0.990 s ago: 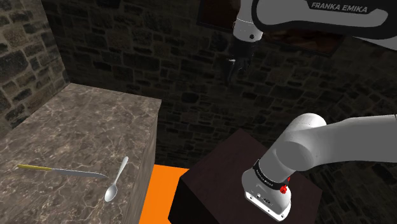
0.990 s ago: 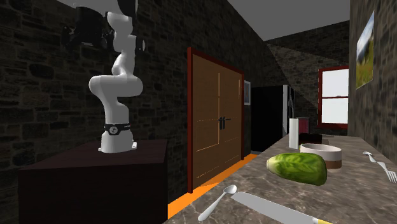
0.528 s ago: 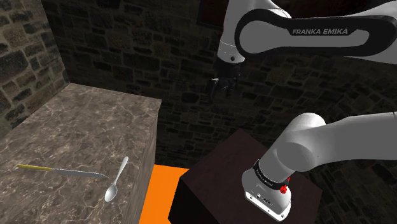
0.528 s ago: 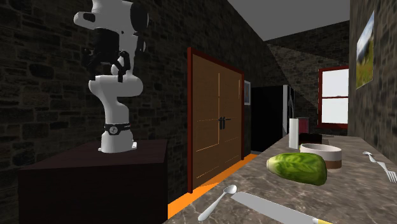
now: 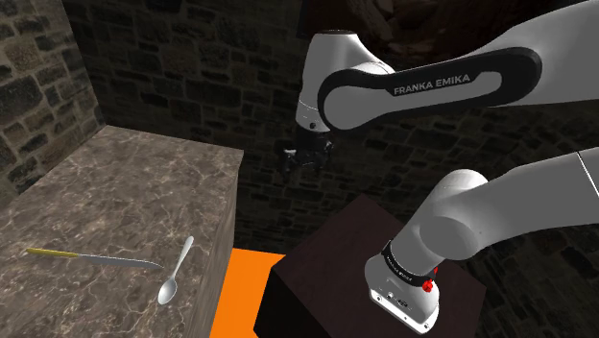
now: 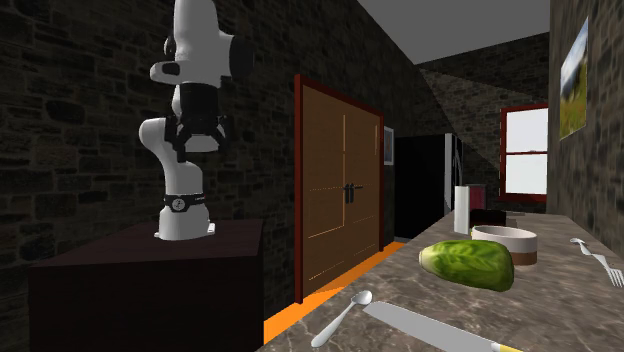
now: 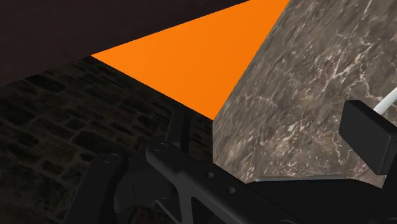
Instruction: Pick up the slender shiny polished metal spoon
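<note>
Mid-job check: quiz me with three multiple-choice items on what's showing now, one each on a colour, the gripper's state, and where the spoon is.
1. The floor between counter and stand is:
A blue
B orange
C grey

2. The gripper is:
A open, in the air
B shut on nothing
C resting on the counter

3. The spoon lies:
A on the floor
B on the counter beside the knife
C on the stand

Answers:
1 B: the shoulder view shows a bright orange strip there.
2 A: the wrist view shows the fingers standing apart, nothing between them.
3 B: it lies near the counter's edge, by the knife's tip.
</note>
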### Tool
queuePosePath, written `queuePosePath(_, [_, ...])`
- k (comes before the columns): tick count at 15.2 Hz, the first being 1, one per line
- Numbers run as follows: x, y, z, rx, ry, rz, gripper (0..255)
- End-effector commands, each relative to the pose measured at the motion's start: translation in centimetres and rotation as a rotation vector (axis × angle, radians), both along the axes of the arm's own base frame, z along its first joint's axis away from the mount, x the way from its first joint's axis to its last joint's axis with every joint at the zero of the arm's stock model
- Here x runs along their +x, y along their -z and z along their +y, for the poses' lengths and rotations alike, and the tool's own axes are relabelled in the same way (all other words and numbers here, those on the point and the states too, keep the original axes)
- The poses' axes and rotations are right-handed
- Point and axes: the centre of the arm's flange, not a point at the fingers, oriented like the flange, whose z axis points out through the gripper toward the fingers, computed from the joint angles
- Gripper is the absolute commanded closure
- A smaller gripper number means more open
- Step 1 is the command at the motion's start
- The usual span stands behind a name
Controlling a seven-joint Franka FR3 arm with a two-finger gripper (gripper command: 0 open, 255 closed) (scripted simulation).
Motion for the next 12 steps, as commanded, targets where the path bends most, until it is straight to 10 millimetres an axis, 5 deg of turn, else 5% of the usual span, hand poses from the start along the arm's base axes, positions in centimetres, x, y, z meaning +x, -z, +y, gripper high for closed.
queuePosePath(1, [0.1, 1.7, 1.8, 0.013, 0.039, -0.003, 0])
queuePosePath(12, [3.3, 11.2, 11.1, 0.077, 0.238, -0.010, 0])
